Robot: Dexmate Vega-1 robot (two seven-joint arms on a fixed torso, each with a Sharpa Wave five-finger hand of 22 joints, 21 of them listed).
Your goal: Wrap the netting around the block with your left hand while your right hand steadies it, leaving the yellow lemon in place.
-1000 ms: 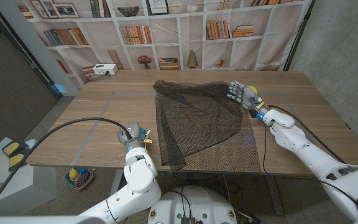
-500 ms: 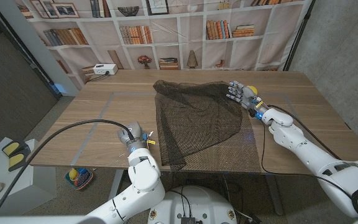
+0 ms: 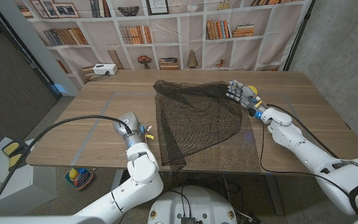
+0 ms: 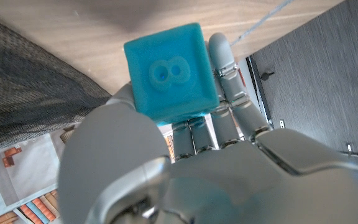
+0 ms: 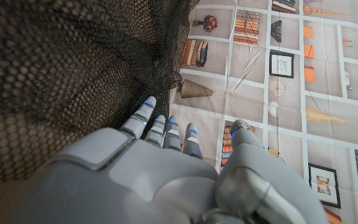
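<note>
A staged lab set: behind the wooden desk (image 3: pixel 104 118) hangs a printed bookshelf backdrop (image 3: pixel 166 31) between a dark door and a bare concrete wall (image 3: pixel 340 43).

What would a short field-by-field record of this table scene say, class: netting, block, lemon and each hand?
netting: dark mesh spread over the table's middle
block: blue cube, held in the left hand
lemon: yellow, beside the right hand
right hand: at the netting's far right corner; open, holding nothing
table: wooden
</note>
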